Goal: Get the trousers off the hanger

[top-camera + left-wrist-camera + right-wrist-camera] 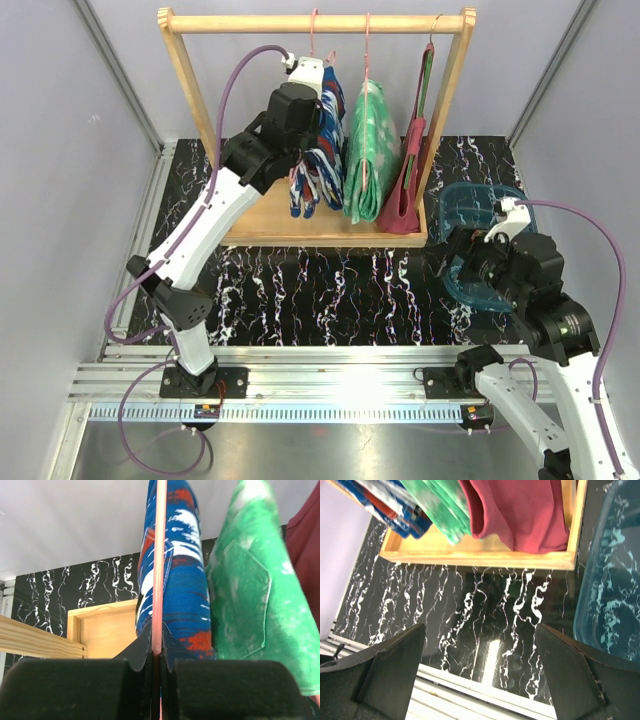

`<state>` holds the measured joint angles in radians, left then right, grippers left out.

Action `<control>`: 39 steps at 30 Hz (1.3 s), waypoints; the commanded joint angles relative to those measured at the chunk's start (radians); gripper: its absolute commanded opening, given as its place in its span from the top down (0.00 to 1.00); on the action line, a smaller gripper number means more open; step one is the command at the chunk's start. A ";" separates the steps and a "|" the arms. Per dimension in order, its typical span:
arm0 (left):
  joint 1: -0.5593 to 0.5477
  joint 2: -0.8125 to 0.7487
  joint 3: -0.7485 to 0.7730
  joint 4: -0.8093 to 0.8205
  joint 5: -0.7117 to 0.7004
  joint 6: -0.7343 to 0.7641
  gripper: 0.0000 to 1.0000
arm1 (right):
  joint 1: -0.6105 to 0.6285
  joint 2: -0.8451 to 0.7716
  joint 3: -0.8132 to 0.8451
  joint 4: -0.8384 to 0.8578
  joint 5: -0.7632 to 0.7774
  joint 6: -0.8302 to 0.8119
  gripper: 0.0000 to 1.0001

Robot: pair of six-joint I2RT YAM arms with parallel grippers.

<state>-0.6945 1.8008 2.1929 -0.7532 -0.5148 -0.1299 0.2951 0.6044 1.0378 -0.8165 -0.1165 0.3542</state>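
The dark blue trousers (318,172) with red and white pattern hang folded over a pink wire hanger (160,555) at the middle of the wooden rack (320,22). The green marbled trousers (368,150) hang beside them on a second pink hanger (367,50). My left gripper (157,650) is shut on the pink hanger wire, right against the blue trousers (175,580); the green pair (255,600) hangs to its right. My right gripper (480,645) is open and empty, high over the black marbled mat near the teal bin.
A maroon tank top (408,190) hangs at the rack's right end. The rack's wooden base tray (475,557) sits on the mat. A clear teal bin (480,210) stands right of the rack, beside my right arm. Grey walls close in on both sides.
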 commanded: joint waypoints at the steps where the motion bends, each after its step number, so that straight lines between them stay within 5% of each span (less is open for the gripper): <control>1: 0.003 -0.119 0.085 0.218 -0.002 -0.045 1.00 | 0.007 0.031 0.086 0.077 -0.014 -0.018 0.01; 15: 0.000 -0.238 0.065 0.221 0.016 -0.146 1.00 | 0.009 0.204 0.382 0.137 -0.051 -0.127 0.01; 24: -0.016 -0.440 -0.005 0.009 0.021 -0.356 1.00 | 0.027 0.567 0.859 0.024 -0.261 -0.129 0.00; 32: -0.066 -0.595 -0.200 -0.058 0.038 -0.490 1.00 | 0.640 0.782 1.035 -0.026 0.395 -0.296 0.01; 39: -0.088 -0.681 -0.294 -0.029 0.073 -0.594 1.00 | 0.930 0.704 0.572 0.570 0.641 -0.428 0.01</control>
<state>-0.7700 1.1633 1.8977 -0.9874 -0.4603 -0.6628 1.1484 1.3716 1.7638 -0.6159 0.3359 0.0292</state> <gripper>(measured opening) 0.030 0.990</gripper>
